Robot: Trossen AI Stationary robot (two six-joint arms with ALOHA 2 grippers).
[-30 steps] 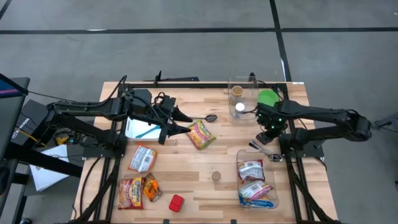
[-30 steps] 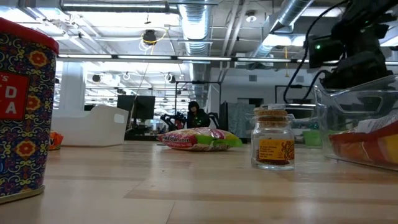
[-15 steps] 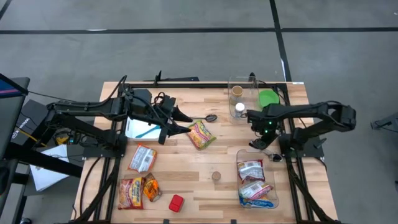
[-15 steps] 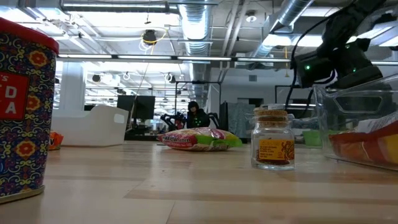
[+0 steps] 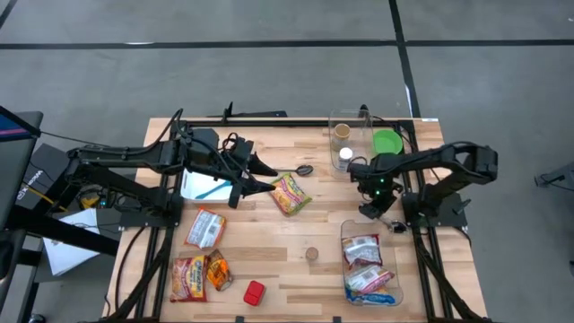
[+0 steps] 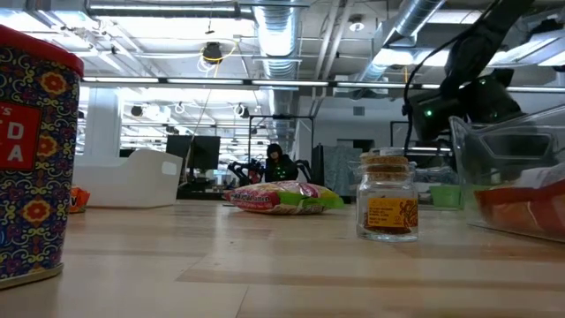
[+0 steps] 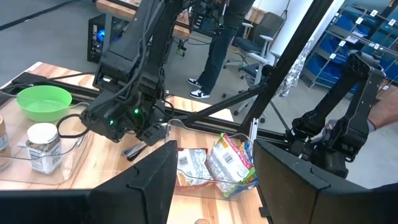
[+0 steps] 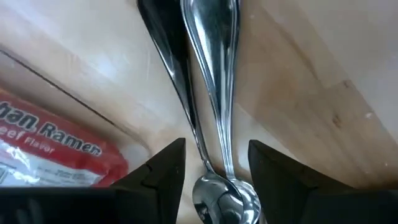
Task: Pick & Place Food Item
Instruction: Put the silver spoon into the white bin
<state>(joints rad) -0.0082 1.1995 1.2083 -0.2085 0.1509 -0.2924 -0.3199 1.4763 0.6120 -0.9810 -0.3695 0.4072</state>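
Observation:
A yellow-green food packet [image 5: 290, 193] lies flat on the table's middle; it also shows in the low view [image 6: 281, 198]. Three more packets [image 5: 199, 254] lie at the near left. My left gripper [image 5: 260, 172] hangs open above the table, left of the yellow-green packet, with nothing between its fingers [image 7: 155, 180]. My right gripper [image 5: 370, 208] points steeply down at the right. It is open, and its fingers [image 8: 165, 171] stand on either side of a metal spoon [image 8: 217, 93] that lies on the wood. I see no touch.
A dark utensil [image 8: 165, 56] lies beside the spoon. A clear bin [image 5: 369, 264] with ramen packets [image 8: 50, 149] stands just near of the cutlery. A clear container [image 5: 350, 142] with jars and a green bowl [image 5: 387, 141] sit far right. A corked jar [image 6: 387, 196] and a red tin [image 5: 255, 292] stand near the front.
My right gripper has sunk toward the cutlery and drawn a little toward the table's left and near edge, tipping to point more steeply down. My left arm has kept still.

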